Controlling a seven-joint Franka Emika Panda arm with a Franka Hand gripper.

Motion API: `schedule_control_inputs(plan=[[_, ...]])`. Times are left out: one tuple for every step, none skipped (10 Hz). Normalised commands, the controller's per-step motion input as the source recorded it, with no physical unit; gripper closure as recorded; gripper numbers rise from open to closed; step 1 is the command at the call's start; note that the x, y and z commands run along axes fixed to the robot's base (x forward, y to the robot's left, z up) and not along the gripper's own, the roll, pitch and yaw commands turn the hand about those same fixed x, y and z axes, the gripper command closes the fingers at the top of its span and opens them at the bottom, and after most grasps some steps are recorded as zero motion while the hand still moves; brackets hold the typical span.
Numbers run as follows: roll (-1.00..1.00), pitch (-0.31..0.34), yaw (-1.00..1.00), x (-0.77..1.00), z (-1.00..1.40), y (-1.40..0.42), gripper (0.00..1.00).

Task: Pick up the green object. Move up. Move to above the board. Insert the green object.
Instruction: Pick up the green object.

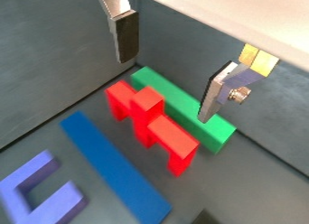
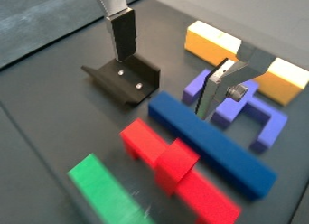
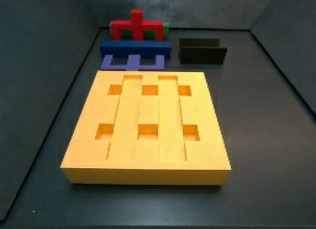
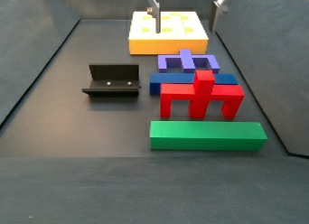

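Gripper: the two-finger gripper [image 1: 169, 60] hangs above the floor with its silver-plate fingers spread and nothing between them; in a side view only the fingertips [image 4: 152, 10] show at the top edge, over the board's end of the workspace.
Green object: the long plain green square-section bar [image 4: 207, 135] lies flat on the dark floor, just beside the red cross-shaped block [image 4: 201, 94], at the far end from the board; untouched.
Board: the large yellow-orange slab with two grooves and six square holes [image 3: 148, 126] lies flat, every groove and hole empty.
Others: blue plain block [image 4: 193, 80], purple block [image 4: 189, 61], fixture [image 4: 111, 81].
Progress: judged at the start. Pick, lift, transfer and insertion all remain.
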Motion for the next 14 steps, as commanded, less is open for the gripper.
schedule_control_inputs(plan=[[0.0, 0.0, -0.61, 0.1, -0.13, 0.41, 0.0], [-0.01, 0.0, -0.7, 0.15, -0.11, 0.31, 0.0], [-0.02, 0.0, -0.77, 0.2, -0.08, 0.23, 0.0], [-0.04, 0.0, -0.84, 0.25, -0.07, 0.16, 0.0], [-0.15, 0.0, -0.86, 0.29, -0.15, 0.04, 0.0], [-0.16, 0.0, -0.86, 0.28, -0.17, 0.02, 0.0], [-0.15, 0.0, -0.85, 0.26, -0.18, 0.04, 0.0], [-0.15, 0.0, -0.79, 0.23, -0.18, 0.09, 0.0], [-0.14, 0.0, -0.75, 0.18, -0.2, 0.14, 0.0], [-0.08, 0.011, -0.79, 0.11, -0.23, 0.14, 0.0], [-0.02, 0.036, -0.8, 0.08, -0.24, 0.19, 0.0], [0.0, 0.069, -0.78, 0.04, -0.27, 0.23, 0.0], [0.0, 0.089, -0.74, 0.02, -0.24, 0.27, 0.0], [-0.07, 0.069, -0.69, 0.0, -0.24, 0.26, 0.0]])
